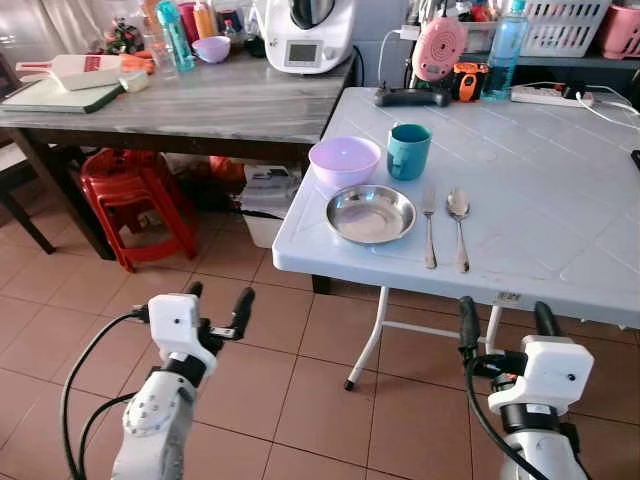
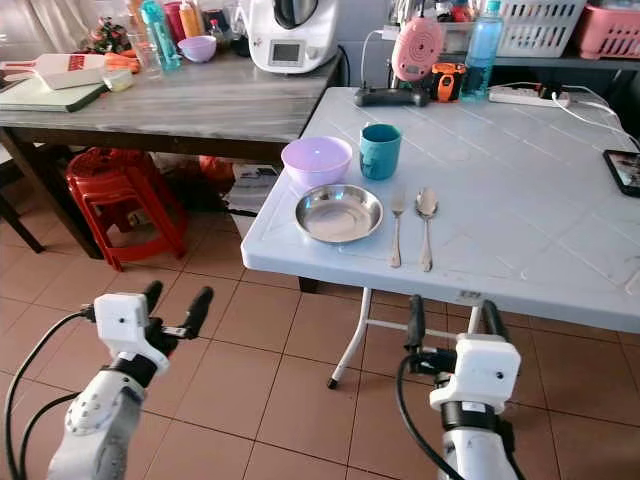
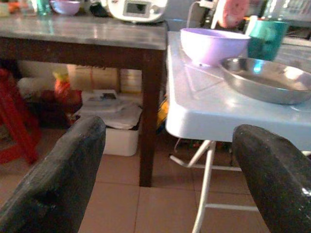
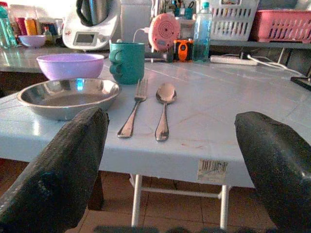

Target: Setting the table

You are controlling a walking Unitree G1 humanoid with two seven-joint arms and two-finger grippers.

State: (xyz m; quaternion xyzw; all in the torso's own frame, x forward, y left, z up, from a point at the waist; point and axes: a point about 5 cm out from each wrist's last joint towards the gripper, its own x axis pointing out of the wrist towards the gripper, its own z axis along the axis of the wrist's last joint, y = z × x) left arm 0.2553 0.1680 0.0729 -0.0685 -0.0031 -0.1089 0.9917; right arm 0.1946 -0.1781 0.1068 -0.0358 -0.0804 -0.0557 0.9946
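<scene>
Place set looks laid; both grippers low, near edge of table (image 1: 520, 250), nothing held.

Eye views: plate (image 1: 371, 213), bowl (image 1: 344, 161) & cup (image 1: 408, 151) far of it, fork (image 1: 429, 226), spoon (image 1: 459, 225) right. Left gripper (image 1: 220, 308), right gripper (image 1: 505, 322) spread, empty. Wrist views: same, slightly blurred, so prob. setting done; next, check alignment.

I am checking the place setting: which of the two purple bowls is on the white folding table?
The larger purple plastic bowl, touching the round steel plate beside the teal mug. The smaller one sits on the grey wooden table.
</scene>
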